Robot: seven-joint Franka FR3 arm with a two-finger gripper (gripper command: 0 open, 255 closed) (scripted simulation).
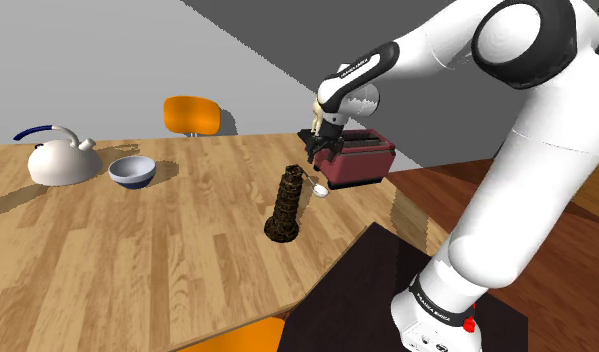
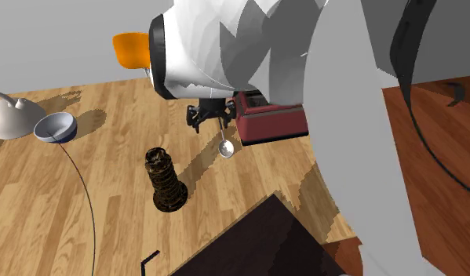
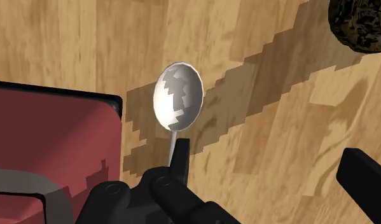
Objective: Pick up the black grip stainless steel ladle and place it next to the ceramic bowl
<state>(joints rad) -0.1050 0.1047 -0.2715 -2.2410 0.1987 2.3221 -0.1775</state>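
Observation:
The ladle (image 1: 320, 190) lies under my gripper (image 1: 322, 150), on the wooden table (image 1: 137, 250) and just in front of a red toaster. In the wrist view its pale, shiny bowl (image 3: 177, 95) points away from the hand. Its thin stem runs back beneath one finger of the open gripper (image 3: 271, 172). The second exterior view shows the ladle (image 2: 227, 147) lying below the gripper (image 2: 208, 118). The blue-and-white bowl (image 1: 132, 171) (image 2: 55, 126) stands far off toward the shoulder view's left.
A red toaster (image 1: 359, 158) (image 3: 42, 146) stands right behind the gripper. A dark, ridged tower-shaped object (image 1: 285, 205) (image 2: 166, 179) stands between ladle and bowl. A white kettle (image 1: 59, 158) sits beside the bowl. An orange chair (image 1: 192, 115) stands behind the table.

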